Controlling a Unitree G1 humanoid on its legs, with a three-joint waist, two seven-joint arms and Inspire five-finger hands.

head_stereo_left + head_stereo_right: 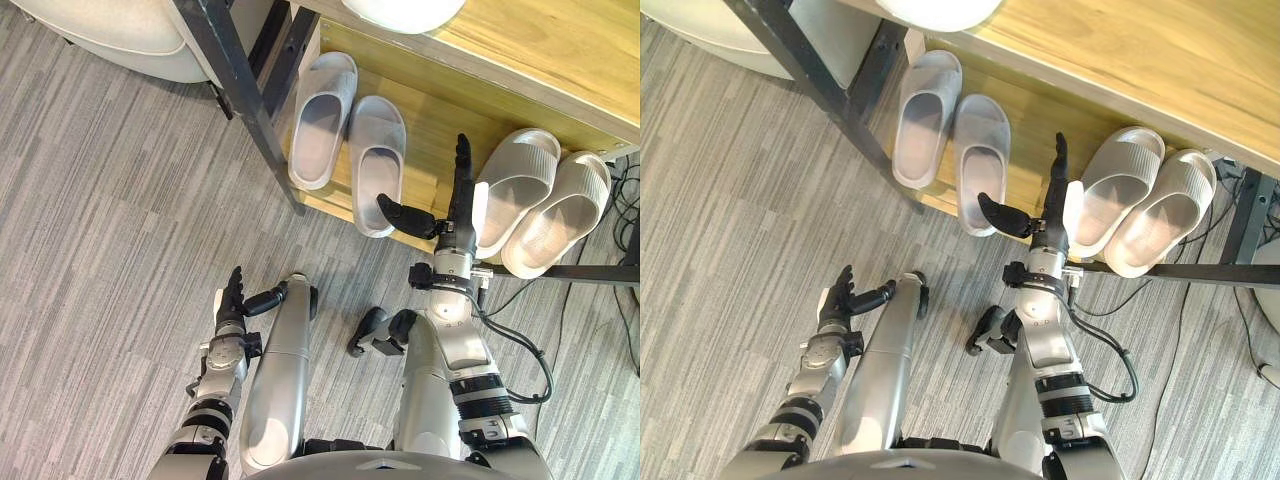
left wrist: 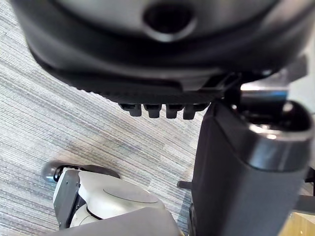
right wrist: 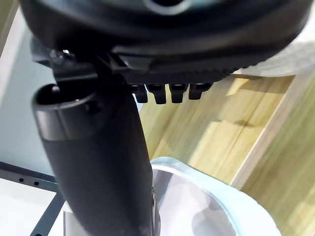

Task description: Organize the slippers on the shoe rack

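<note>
The right arm reaches forward to the lower shelf of the shoe rack (image 1: 432, 125), and the right hand (image 1: 461, 210) is between two pairs, its fingers straight and the thumb spread sideways, holding nothing. The grey slippers (image 1: 350, 140) lie on its left and the beige slippers (image 1: 540, 200) just beside it on its right. The left hand (image 1: 232, 300) hangs low over the carpet (image 1: 110, 220), with relaxed, empty fingers.

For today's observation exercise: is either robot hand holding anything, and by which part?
Nothing is held: the right hand and left hand are both open.
</note>
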